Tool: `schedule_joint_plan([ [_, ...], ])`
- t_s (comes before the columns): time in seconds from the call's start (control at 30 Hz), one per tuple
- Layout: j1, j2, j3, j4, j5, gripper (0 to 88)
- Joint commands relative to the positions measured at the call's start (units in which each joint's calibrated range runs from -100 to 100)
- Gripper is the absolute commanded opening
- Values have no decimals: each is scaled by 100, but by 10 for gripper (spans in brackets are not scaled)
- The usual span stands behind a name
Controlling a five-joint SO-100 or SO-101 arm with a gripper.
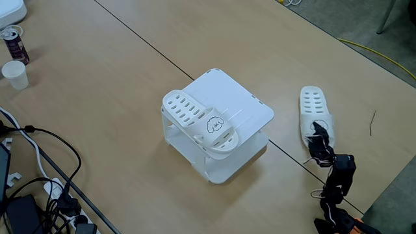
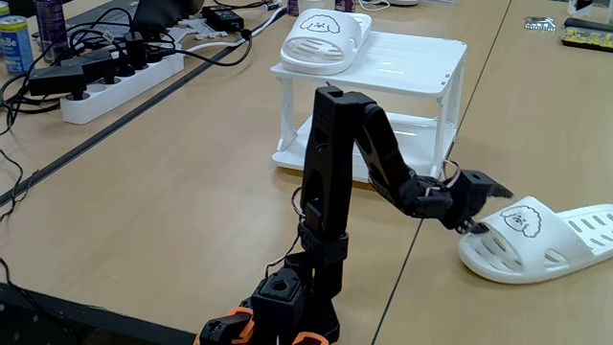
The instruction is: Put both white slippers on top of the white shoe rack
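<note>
Gripper in a fixed view sits over the strap of the second slipper, well apart from the shoe rack, which carries the first slipper. In the other fixed view its jaws are still part open at the edge of this strap, probably for lifting; a firm grasp I cannot tell
</note>
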Motion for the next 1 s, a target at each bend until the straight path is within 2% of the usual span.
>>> schedule_joint_plan([
  [0.0, -347, -54, -258, -256, 42, 271],
  [0.43, 154, -37, 121, -265, 42, 271],
  [0.97, 343, 502, -871, -265, 42, 271],
])
